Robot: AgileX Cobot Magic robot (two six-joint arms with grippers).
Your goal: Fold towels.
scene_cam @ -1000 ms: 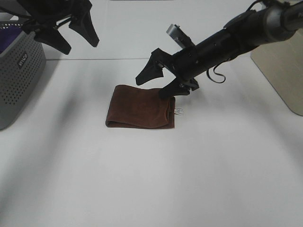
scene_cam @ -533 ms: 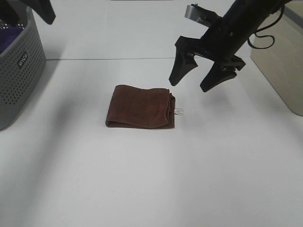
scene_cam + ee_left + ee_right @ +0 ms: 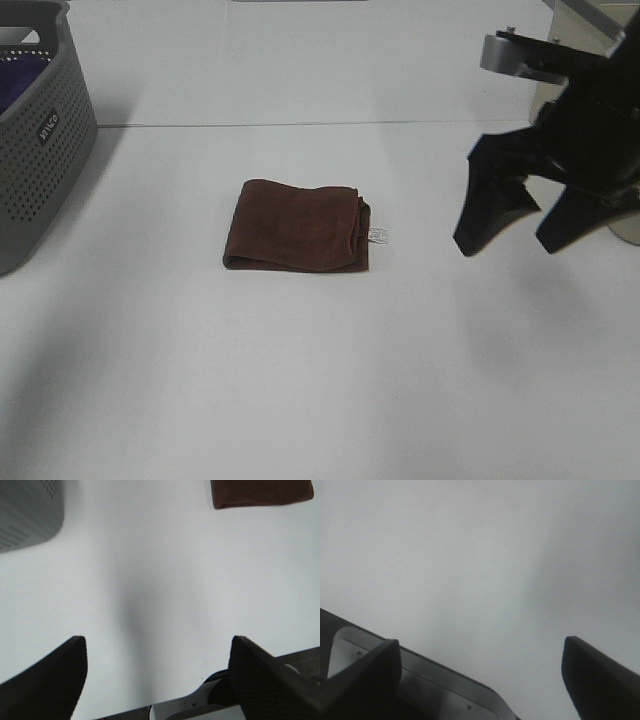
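Black right claw (image 3: pixel 512 235) is hanging wide apart, empty; left claw (image 3: pixel 156 672) is gaping too, holding nothing. Towel (image 3: pixel 296 239) is lying folded, long axis left-right, tag (image 3: pixel 378 236) pointing right.

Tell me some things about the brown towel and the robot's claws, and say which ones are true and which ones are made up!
1. The towel lies folded on the white table. True.
2. The right end effector is holding the towel. False: it is open, empty, and apart from the towel, off to its right.
3. A small white tag sticks out at the towel's right edge. True.
4. The towel is inside the grey basket. False: it lies on the table; the basket holds something purple.
5. The left end effector is shut tight. False: its jaws stand wide open with nothing between them.
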